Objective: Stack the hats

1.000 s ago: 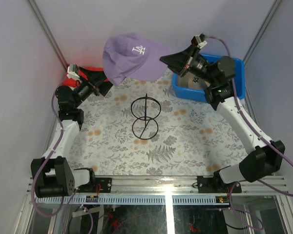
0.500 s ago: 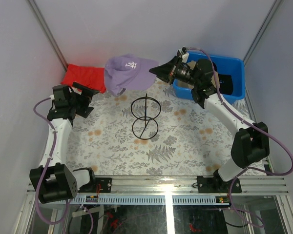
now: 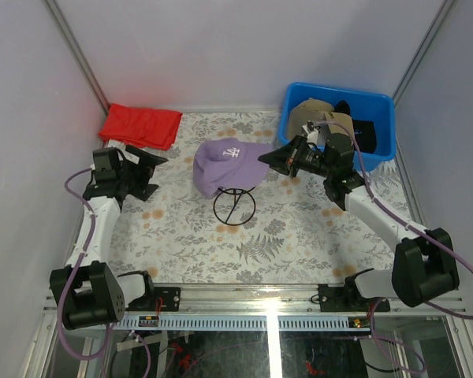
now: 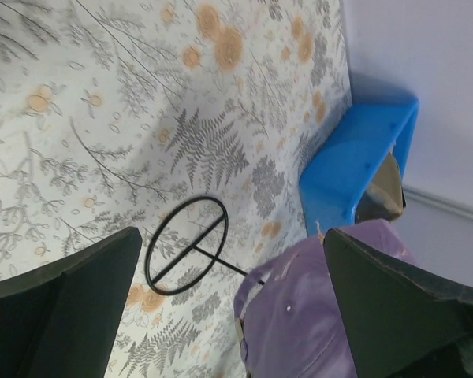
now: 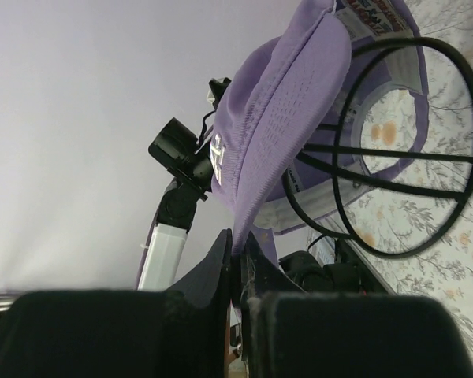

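Lavender cap [image 3: 215,170], white front monogram [image 3: 232,151]

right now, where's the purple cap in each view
top external: purple cap at centre, over the top of the wire stand.
left wrist: purple cap at bottom right, next to the wire stand's ring.
right wrist: purple cap at upper middle, its edge pinched by the right end effector.
shared landmark: the wire stand.
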Action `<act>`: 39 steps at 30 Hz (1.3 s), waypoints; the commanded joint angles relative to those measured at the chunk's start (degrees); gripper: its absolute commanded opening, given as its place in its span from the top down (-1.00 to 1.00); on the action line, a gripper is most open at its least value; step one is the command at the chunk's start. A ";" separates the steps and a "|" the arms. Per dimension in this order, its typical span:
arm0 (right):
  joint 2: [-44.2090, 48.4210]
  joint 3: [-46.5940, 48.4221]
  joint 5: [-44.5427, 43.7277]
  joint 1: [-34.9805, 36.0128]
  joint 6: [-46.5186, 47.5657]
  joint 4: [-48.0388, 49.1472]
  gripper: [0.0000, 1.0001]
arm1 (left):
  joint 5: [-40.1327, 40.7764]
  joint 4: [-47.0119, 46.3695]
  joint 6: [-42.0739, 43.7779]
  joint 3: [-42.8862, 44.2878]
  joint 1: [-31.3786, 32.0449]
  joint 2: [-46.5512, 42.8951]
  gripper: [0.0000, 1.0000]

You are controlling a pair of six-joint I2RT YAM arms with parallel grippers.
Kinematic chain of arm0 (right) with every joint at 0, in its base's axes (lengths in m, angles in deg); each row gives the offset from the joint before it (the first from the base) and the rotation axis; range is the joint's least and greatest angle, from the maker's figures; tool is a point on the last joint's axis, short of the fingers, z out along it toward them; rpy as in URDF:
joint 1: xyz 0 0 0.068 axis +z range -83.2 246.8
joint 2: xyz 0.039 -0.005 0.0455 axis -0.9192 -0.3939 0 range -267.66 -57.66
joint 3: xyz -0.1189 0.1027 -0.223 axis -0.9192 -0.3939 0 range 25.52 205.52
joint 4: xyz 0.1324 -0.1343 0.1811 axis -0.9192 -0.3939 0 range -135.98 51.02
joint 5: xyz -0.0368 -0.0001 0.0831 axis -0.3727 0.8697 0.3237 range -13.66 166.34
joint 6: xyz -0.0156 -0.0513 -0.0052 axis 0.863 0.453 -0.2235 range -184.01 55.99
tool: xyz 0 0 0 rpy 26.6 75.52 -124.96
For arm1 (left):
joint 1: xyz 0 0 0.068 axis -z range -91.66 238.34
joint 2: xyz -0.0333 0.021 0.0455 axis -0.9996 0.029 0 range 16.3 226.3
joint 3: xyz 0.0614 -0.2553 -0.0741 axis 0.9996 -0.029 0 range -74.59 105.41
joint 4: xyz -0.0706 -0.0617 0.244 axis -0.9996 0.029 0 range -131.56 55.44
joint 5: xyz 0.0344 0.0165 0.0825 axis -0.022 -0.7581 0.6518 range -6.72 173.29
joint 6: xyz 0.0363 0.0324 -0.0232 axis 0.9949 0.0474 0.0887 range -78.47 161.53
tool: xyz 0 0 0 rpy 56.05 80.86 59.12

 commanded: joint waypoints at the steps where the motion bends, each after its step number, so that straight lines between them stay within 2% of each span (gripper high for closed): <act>1: 7.27 -5.39 0.45 -3.08 1.29 1.73 1.00 | -6.90 -8.85 -0.05 -4.20 2.25 -1.71 -0.99; 8: 14.28 -13.80 2.87 -9.58 2.91 -2.47 1.00 | -13.06 -17.31 -0.79 -10.09 6.23 -0.98 -0.93; 13: 13.82 -16.69 3.31 -9.93 3.46 -1.30 0.88 | -14.31 -18.62 0.96 -11.03 10.02 1.38 -0.87; 16: 13.53 -17.41 3.95 -10.34 5.31 -3.16 0.66 | -15.05 -21.73 -0.53 -12.94 11.00 1.91 -0.85; 20: 13.77 -18.48 3.95 -10.88 9.73 -7.75 0.57 | -16.87 -23.75 -0.69 -13.07 11.83 3.67 -0.83; 26: 13.07 -21.80 3.75 -10.99 13.60 -9.15 0.53 | -16.25 -23.55 0.39 -14.01 12.02 3.39 -0.83; 33: 12.23 -21.93 3.44 -11.05 18.41 -11.92 0.34 | -16.57 -23.19 1.34 -13.68 12.01 4.50 -0.83; 36: 12.37 -19.85 2.91 -11.04 20.99 -15.38 0.07 | -16.39 -23.19 1.36 -13.49 12.10 5.26 -0.83; 39: 12.84 -16.79 1.43 -11.14 25.57 -21.46 -0.04 | -16.06 -23.39 1.40 -12.96 12.40 6.05 -0.83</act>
